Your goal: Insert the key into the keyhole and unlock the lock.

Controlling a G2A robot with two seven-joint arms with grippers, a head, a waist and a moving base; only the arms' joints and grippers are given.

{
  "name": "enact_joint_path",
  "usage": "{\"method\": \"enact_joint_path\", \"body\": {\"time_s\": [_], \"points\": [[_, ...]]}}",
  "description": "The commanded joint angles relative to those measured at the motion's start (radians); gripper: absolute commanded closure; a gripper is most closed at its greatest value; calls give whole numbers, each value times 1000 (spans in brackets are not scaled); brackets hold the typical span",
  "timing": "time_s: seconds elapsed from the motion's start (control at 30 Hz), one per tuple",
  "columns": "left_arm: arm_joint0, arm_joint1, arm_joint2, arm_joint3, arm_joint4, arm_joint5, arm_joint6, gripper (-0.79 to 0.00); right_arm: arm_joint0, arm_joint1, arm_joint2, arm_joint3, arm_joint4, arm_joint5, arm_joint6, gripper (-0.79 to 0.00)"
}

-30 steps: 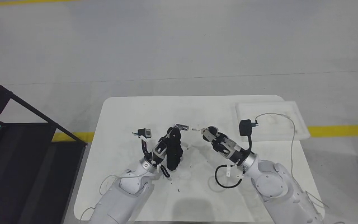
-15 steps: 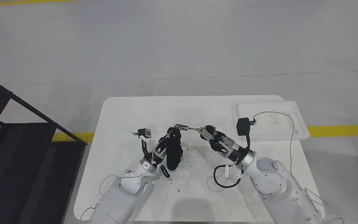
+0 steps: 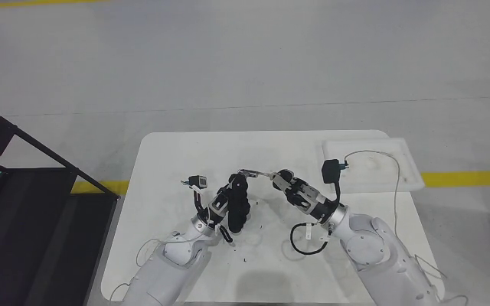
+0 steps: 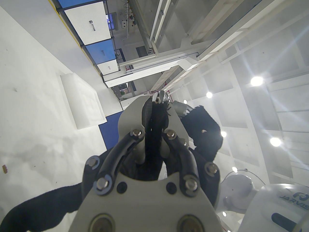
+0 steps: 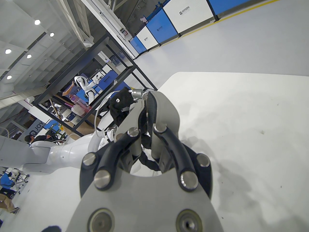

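Right gripper (image 5: 147,100), clamped on the key (image 5: 145,95), meets the lock (image 4: 161,96) pinched in left gripper (image 4: 157,103). Insertion looks underway; next, seat and twist.

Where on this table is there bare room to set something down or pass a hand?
Bare: the table along its far edge, and its left side around the small grey object. Crowded: the middle, where the left gripper and right gripper meet, and the right, with the tray, black wrist camera and cable.
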Motion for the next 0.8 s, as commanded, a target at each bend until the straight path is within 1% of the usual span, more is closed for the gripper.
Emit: {"method": "enact_joint_path", "body": {"time_s": [0.0,0.37,0.77], "points": [[0,0,0,0,0,0,0,0,-1,0,1,-1,0,0,0,0],[0,0,0,0,0,0,0,0,-26,4,16,-14,-3,-11,4,0],[0,0,0,0,0,0,0,0,-18,2,8,-7,3,-2,13,0]]}}
